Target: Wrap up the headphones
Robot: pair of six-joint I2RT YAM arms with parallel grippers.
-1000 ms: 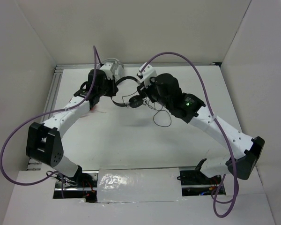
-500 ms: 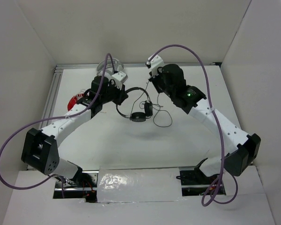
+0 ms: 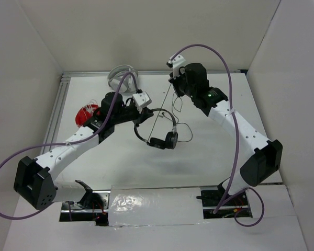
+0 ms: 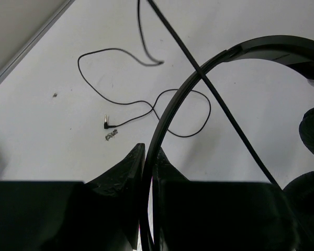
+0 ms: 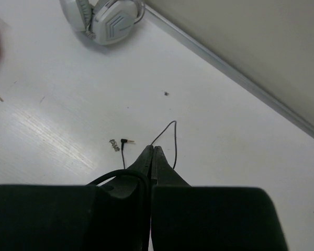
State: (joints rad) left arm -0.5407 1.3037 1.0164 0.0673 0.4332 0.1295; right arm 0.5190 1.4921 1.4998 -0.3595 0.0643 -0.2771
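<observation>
Nearward of the white headphones (image 3: 123,76), which are parked against the table's (image 3: 120,157) far rail (image 3: 199,72), open white surface is bounded by walls (image 3: 21,78) either side. The headphones (image 3: 170,139) are held above it: headband (image 4: 199,68) clamped by the left gripper (image 4: 147,157), cable (image 3: 163,112) pinched taut by the right gripper (image 5: 150,154).

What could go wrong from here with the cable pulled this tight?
1. The cable runs taut from the right gripper to the headphones; more pull could slip it from that thin pinch or strain it.
2. The left gripper pinches only the thin headband, so the tug may twist it loose.
3. The loose tail and plug lie on the table and could snag.
</observation>
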